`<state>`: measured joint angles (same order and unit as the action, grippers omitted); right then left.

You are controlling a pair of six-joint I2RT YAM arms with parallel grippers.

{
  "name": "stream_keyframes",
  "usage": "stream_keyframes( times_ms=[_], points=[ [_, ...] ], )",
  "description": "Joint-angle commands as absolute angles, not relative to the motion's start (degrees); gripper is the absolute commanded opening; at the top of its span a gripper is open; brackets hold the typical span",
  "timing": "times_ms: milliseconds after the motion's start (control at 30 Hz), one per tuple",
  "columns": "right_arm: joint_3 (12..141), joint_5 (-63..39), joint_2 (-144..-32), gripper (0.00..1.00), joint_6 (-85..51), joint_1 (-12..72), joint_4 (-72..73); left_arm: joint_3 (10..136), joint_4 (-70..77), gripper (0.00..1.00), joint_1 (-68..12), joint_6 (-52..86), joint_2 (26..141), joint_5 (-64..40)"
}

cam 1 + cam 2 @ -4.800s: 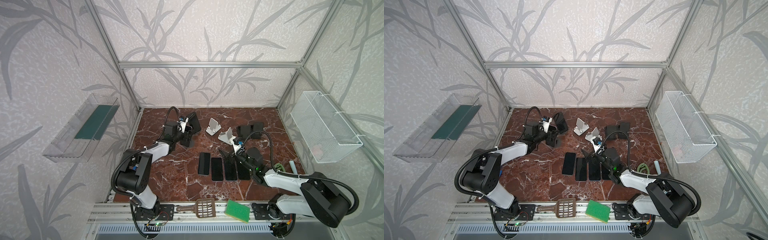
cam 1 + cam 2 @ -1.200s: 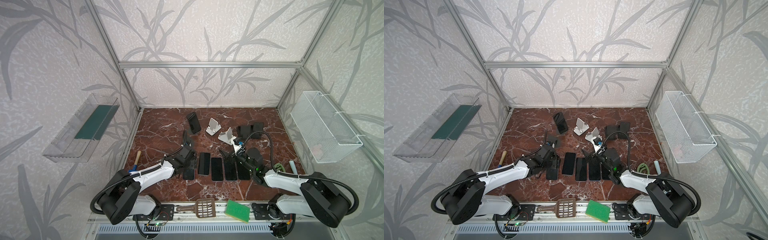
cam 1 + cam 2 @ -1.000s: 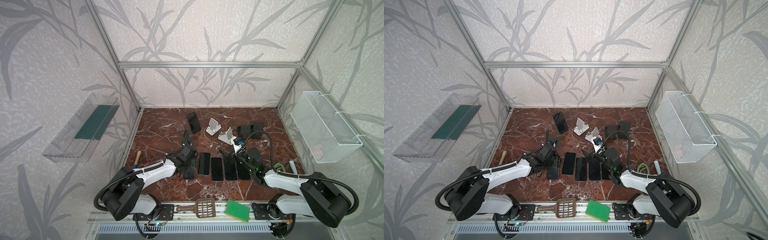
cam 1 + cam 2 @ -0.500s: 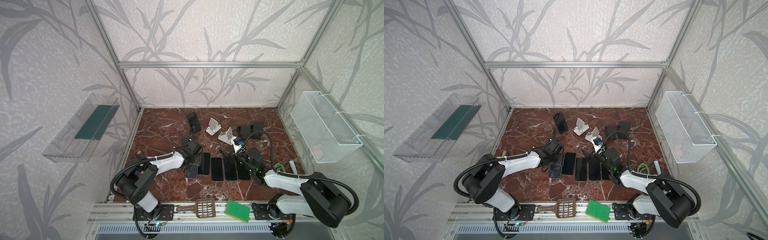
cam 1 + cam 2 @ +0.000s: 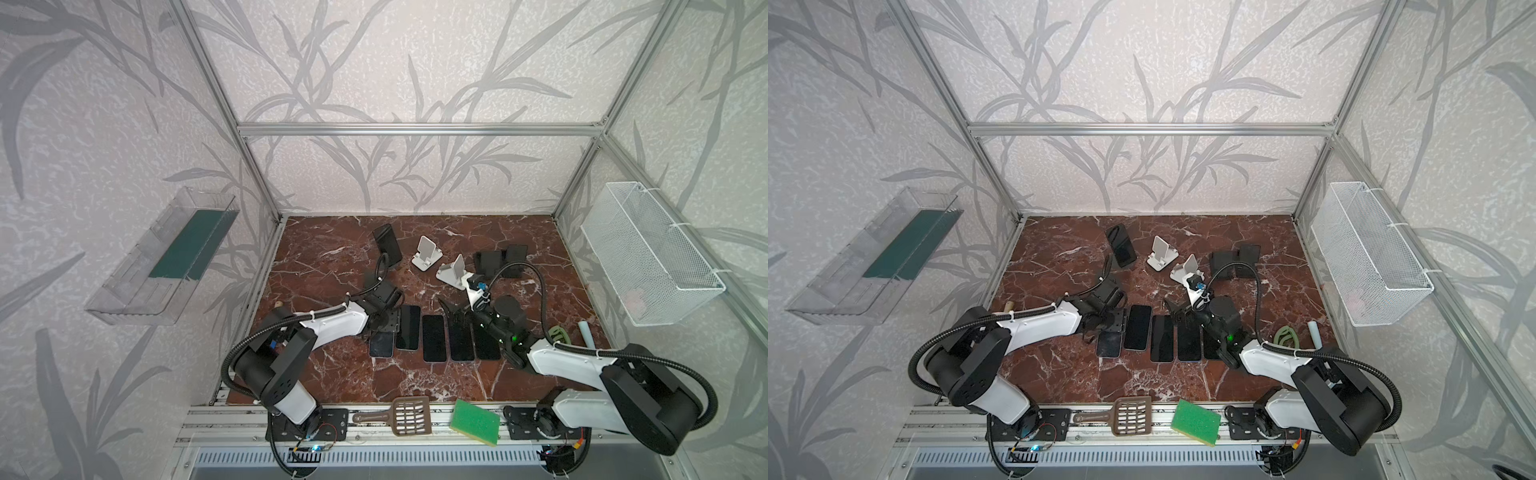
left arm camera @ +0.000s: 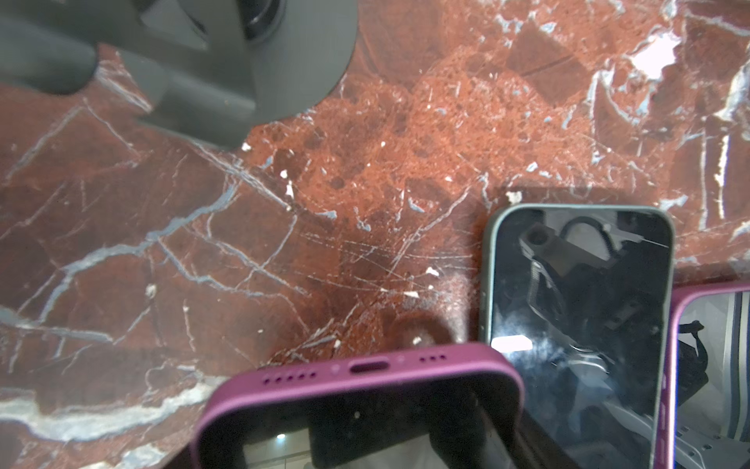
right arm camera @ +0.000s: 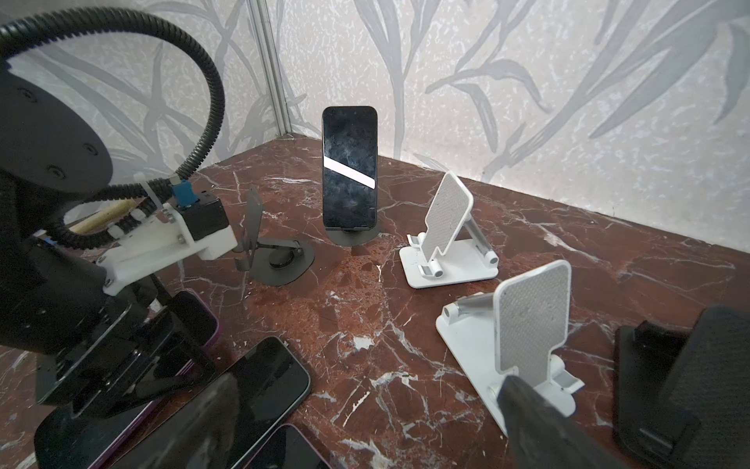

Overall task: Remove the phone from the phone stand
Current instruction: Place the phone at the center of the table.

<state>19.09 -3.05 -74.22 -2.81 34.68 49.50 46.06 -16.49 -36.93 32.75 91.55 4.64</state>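
one left arm (image 5: 332, 326) — low, outstretched over phone (image 5: 380, 348)

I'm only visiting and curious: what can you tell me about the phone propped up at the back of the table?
The phone is a slim dark slab with rounded corners. Its glossy screen is off, smudged, and reflects a bright diagonal stripe. It stands in portrait, leaning back, its lower edge seated in a dark stand with a round base. It sits toward the back of the red marble table, well behind the row of flat phones. Only the stand touches it.
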Motion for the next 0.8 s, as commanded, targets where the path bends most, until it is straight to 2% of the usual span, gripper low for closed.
stream_keyframes(
  times_ms=[0,333,567,767],
  points=[
    [18.69,-2.73,-74.11,0.99,-3.25,34.99,51.15,46.45,-21.07,0.59,-36.37,33.45,92.74,6.05],
    [18.78,-2.98,-74.60,0.99,-3.50,35.03,51.41,44.03,-20.69,0.59,-35.33,34.69,90.25,6.34],
    [18.73,-2.95,-74.72,0.99,-3.55,34.98,51.43,46.57,-21.87,0.60,-35.34,33.57,93.98,4.57],
    [18.74,-2.90,-74.72,0.99,-3.52,34.98,51.42,47.66,-22.22,0.67,-35.27,32.91,95.76,3.74]
  ],
)
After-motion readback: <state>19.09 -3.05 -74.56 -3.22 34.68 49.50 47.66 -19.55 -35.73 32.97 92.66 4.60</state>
